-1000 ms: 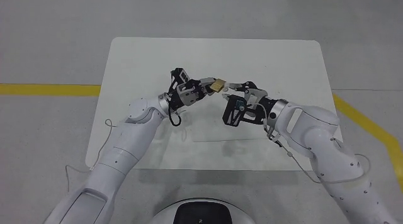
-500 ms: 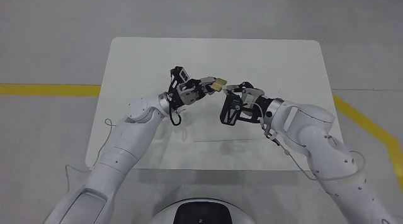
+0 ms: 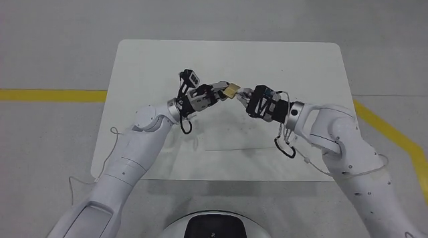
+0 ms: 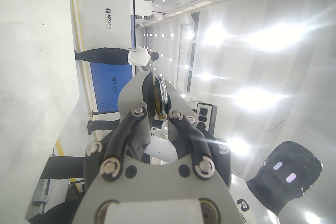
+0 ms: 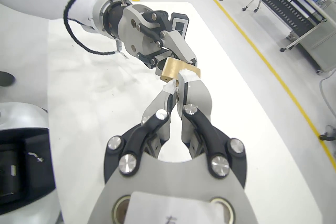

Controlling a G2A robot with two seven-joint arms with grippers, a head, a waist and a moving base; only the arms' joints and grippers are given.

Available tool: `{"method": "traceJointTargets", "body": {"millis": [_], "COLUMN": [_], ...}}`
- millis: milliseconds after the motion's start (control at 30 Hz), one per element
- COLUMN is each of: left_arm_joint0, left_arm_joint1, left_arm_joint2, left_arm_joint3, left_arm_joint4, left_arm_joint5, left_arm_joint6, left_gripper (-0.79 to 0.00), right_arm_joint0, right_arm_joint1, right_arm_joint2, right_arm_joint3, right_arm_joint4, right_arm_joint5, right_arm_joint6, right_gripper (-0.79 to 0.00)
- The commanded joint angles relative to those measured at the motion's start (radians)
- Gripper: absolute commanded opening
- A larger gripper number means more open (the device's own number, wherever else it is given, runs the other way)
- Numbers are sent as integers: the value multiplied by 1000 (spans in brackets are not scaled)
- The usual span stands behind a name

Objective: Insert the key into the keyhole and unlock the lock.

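Smooth white table [image 3: 160, 64], blocky brass lock [image 3: 231, 90]

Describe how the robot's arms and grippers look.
The left arm and right arm are smooth white shells. A black cable loops loose at the left wrist, and a similar one hangs at the right. The left gripper and right gripper share one build: a grey metal base plate, black linkage bars with round silver bolts, and pale grey tapering fingers with white tips.

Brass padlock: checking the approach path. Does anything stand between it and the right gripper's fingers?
Nothing visible does. The pinched fingers of the right gripper sit at the small brass padlock, which the left gripper holds above the white table.
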State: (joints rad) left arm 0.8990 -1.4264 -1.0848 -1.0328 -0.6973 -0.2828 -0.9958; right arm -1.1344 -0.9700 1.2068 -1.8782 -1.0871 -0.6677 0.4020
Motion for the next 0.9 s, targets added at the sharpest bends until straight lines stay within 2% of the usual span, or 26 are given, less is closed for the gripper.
{"method": "traceJointTargets", "body": {"millis": [0,367,867], "left_arm_joint0": [4,20,35], "left_arm_joint1": [1,7,16], "left_arm_joint2": [-3,-22,-37], "left_arm_joint3": [-4,-27,-58], "left_arm_joint4": [3,27,92], "left_arm_joint5": [-8,-52,-122], "left_arm_joint6": [-1,-2,13], "left_gripper": [-785,-785,-785], "right_arm_joint0": [4,9,37], "right_arm_joint1": [-1,-2,-5], "right_arm_joint2": [4,12,0], "right_arm_joint3": [17,86,187], "right_arm_joint4": [82,377,664], "right_arm_joint5": [-3,-18,-13], "right_arm_joint6": [14,82,164], "right_gripper": [-785,-785,-785]}}
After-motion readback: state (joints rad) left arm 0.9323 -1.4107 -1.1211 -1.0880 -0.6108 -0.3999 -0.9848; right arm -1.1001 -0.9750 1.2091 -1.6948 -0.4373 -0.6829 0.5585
